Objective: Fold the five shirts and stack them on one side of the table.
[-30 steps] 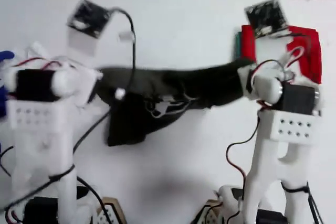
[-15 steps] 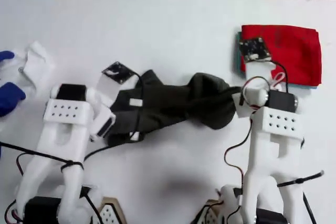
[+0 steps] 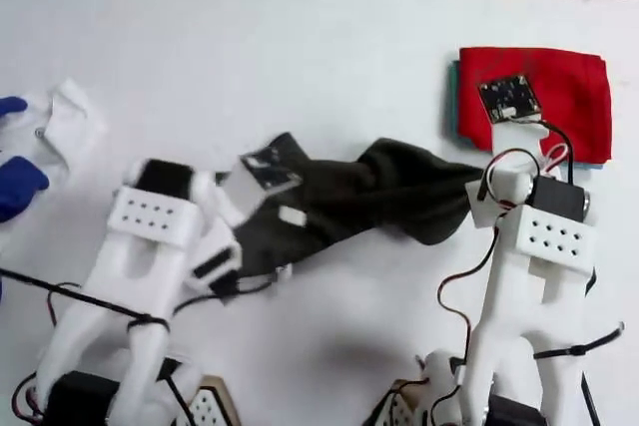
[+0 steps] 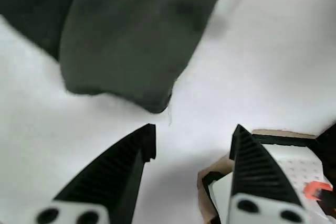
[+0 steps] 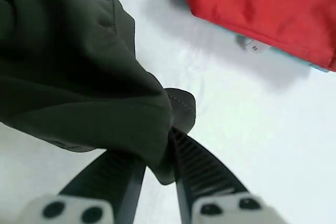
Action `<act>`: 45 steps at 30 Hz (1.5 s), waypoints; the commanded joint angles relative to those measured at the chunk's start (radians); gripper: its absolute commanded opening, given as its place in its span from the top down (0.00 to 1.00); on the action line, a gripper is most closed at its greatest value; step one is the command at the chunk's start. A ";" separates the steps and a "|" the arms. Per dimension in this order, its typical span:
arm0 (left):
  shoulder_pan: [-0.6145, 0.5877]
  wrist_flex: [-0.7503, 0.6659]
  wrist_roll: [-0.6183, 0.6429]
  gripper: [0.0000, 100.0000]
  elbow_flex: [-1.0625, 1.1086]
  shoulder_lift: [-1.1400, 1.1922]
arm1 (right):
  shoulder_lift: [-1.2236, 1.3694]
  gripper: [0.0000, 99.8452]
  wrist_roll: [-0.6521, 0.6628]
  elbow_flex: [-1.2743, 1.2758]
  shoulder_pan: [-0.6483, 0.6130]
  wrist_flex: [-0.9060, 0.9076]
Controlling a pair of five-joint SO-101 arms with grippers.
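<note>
Dark shirt (image 3: pixel 369 197): lies bunched and unfolded on the white tabletop (image 3: pixel 329 57), stretched as a rumpled band between the two arms. Its right end rises toward the right arm, and its left end spreads lower beside the left arm.

Right gripper (image 5: pixel 157 150): closed on a fold at the dark shirt's (image 5: pixel 68 66) right end. The cloth is pinched between both black fingers and hangs over them.

Left gripper (image 4: pixel 194 135): wide open and holding nothing. Its two black fingers point down at bare tabletop, and the rounded edge of the dark shirt (image 4: pixel 126 40) is just beyond the tips, not touching them.

Left arm (image 3: pixel 140 246): leans in from the near left, with its wrist over the dark shirt's left end.

Right arm (image 3: pixel 539 236): stands at the near right, with its wrist next to the near-left corner of the red shirt.

Red shirt (image 3: pixel 559 97): folded into a neat rectangle, lying flat at the far right of the tabletop. A small white tag shows at its edge in the right wrist view (image 5: pixel 262 9).

Teal cloth (image 3: pixel 453 97): a thin edge shows from under the red shirt, so the red one lies on top of it (image 5: pixel 320 66).

Gap: the dark shirt's right end is near the red shirt, with a strip of tabletop between them.

White scrap (image 3: pixel 72 119): crumpled, at the far left of the tabletop.

Blue item (image 3: pixel 20 187): at the left edge beside the white scrap. I cannot tell what it is.
</note>
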 commanded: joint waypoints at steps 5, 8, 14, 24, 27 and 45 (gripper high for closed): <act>0.034 -0.359 0.043 0.76 0.203 -0.009 | -0.038 0.98 0.005 -0.003 -0.001 -0.012; 0.031 -0.440 0.040 0.76 0.278 -0.009 | -0.038 0.98 0.006 -0.003 -0.001 -0.010; -0.028 -0.506 0.040 0.76 0.306 -0.008 | -0.038 0.98 0.006 0.026 -0.007 -0.013; -0.110 -0.422 -0.008 0.97 0.252 -0.017 | -0.038 0.98 0.008 0.055 -0.007 -0.016; -0.103 -0.273 -0.008 0.97 0.133 -0.017 | -0.038 0.98 0.006 0.055 -0.007 -0.018; -0.038 0.089 0.068 0.98 -0.159 -0.017 | -0.036 0.98 0.000 0.052 -0.007 -0.137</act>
